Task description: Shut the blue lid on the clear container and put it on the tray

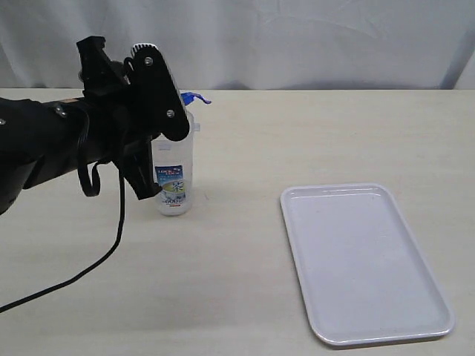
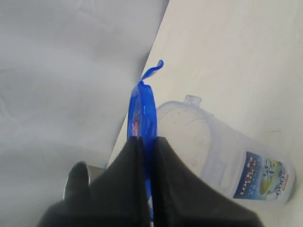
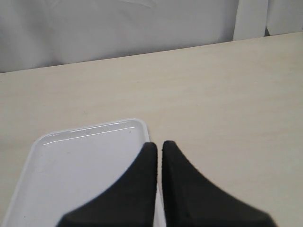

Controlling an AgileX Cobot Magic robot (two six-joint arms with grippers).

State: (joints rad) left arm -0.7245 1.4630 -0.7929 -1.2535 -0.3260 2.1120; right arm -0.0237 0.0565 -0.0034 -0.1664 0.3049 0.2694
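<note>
Left gripper is clamped tight on the blue lid, holding it on edge right at the open mouth of the clear container, not seated flat. Container stands upright on the table, left of the middle, well apart from the tray, which lies toward the table's right near corner. Right gripper hangs short of the tray, jaws nearly together with nothing between them.

In the exterior view we see only one flap of the blue lid and the lower part of the clear container behind the left arm, we cannot read the container's label, and the right wrist view cuts off the tray.
</note>
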